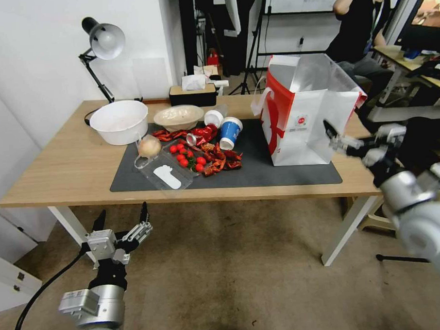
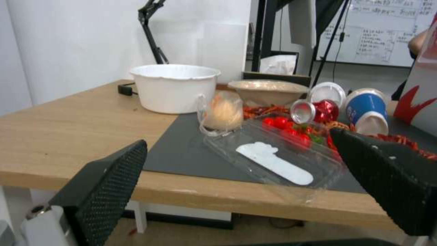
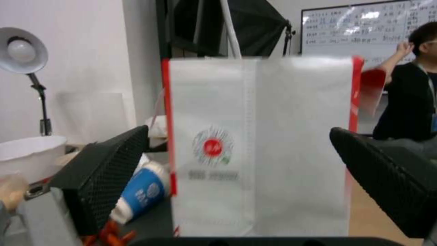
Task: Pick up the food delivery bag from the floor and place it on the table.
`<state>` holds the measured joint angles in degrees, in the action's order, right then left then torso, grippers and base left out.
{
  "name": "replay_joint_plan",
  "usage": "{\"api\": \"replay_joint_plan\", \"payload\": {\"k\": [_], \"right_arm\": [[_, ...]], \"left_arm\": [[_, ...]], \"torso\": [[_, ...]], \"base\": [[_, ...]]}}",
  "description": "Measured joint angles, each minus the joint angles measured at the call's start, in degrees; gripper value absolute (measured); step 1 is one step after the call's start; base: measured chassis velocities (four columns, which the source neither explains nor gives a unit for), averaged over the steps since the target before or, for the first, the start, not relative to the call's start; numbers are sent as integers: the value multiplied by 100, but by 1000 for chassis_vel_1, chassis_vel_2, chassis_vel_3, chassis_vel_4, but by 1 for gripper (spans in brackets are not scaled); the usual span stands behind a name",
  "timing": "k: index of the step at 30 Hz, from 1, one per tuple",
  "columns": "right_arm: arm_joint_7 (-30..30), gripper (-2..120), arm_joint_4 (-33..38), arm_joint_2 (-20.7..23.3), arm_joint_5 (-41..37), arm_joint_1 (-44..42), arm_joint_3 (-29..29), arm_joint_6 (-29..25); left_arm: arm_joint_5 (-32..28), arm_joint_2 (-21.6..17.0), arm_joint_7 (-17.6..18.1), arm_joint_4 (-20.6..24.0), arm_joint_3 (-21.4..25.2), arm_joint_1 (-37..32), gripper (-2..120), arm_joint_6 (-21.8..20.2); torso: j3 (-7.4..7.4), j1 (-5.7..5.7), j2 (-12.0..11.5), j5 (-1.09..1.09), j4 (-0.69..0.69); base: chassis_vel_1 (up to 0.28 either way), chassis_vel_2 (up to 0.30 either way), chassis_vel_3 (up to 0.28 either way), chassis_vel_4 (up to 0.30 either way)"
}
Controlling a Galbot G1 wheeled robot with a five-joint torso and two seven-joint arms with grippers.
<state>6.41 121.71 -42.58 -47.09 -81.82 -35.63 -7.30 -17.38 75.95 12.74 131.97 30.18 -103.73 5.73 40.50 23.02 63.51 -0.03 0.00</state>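
Observation:
The food delivery bag point(image 1: 305, 117), red and white with a foil lining, stands upright and open on the right end of the dark mat point(image 1: 259, 175) on the table point(image 1: 59, 167). In the right wrist view its white side with the round red logo point(image 3: 259, 147) faces me. My right gripper point(image 1: 348, 142) hovers open just right of the bag, near the table's right end, apart from it. Below the table's front edge at the left, my left gripper point(image 1: 123, 214) hangs open over the floor point(image 1: 225, 281), holding nothing.
Left of the bag, the mat holds a blue cup point(image 1: 229, 132), a crushed red can point(image 1: 202, 134), red shells point(image 1: 222, 160), a clear tomato tray point(image 1: 174, 167) and a beige bowl. A lamp point(image 1: 103, 43) and a tissue box point(image 1: 192, 94) stand behind.

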Motion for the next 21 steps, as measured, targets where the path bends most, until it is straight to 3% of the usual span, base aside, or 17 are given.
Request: {"api": "replay_joint_plan", "payload": {"k": [2, 8, 21], "right_arm": [[-20, 100, 20, -104, 96, -118, 2, -75], [-82, 100, -54, -967, 839, -936, 88, -588], [-251, 100, -253, -1781, 1293, -1613, 328, -783]], "left_arm": [[2, 0, -6, -12, 0, 9, 100, 0], [28, -17, -232, -241, -36, 115, 100, 45], [-33, -101, -424, -444, -14, 175, 100, 160]], "torso": [[0, 0, 0, 2, -1], [0, 0, 0, 3, -2], [1, 0, 0, 2, -2]], "base": [[0, 0, 0, 0], [0, 0, 0, 0], [0, 0, 0, 0]]}}
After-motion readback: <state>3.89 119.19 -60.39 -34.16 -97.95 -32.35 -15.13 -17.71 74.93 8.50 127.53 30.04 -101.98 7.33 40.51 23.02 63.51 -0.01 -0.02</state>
